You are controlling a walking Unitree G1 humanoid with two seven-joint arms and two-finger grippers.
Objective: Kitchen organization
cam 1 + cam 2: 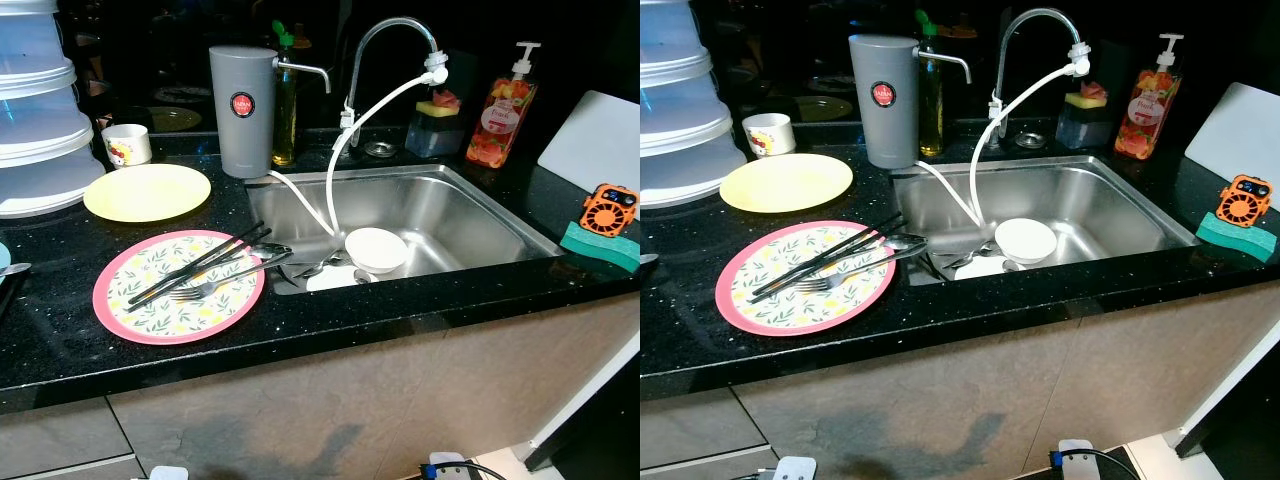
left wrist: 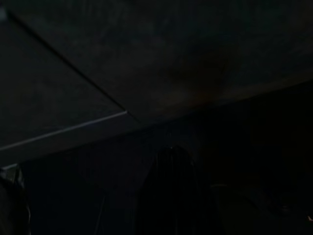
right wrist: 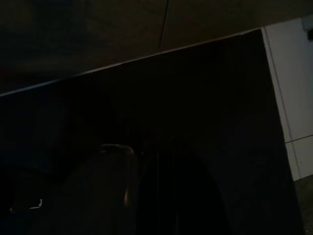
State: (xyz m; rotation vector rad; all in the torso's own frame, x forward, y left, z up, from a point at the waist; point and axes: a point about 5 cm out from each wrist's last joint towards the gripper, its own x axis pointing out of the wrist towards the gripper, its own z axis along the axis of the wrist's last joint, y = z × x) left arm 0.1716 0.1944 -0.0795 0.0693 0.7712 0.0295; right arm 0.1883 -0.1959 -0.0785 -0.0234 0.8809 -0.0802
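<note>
A pink-rimmed floral plate (image 1: pixel 150 300) lies on the black counter left of the steel sink (image 1: pixel 480 215). Black chopsticks (image 1: pixel 195 265), a fork (image 1: pixel 205 288) and a spoon (image 1: pixel 262 250) rest across it. A plain yellow plate (image 1: pixel 147 191) sits behind it. Inside the sink, a white bowl (image 1: pixel 377 250) stands upright on a white plate (image 1: pixel 330 280) with some cutlery beside it. Both arms hang idle below the counter; the left wrist view and the right wrist view are very dark, with a dim black finger (image 2: pixel 171 196) and another finger (image 3: pixel 176 191) barely made out.
A grey water filter jug (image 1: pixel 242 110) and an oil bottle (image 1: pixel 285 100) stand behind the sink, with a white hose (image 1: pixel 340 150) from the tap (image 1: pixel 395 30). Soap dispenser (image 1: pixel 502 110), sponge holder (image 1: pixel 437 125), small cup (image 1: pixel 127 145), stacked white containers (image 1: pixel 35 110), orange fan (image 1: pixel 610 210) on green sponge.
</note>
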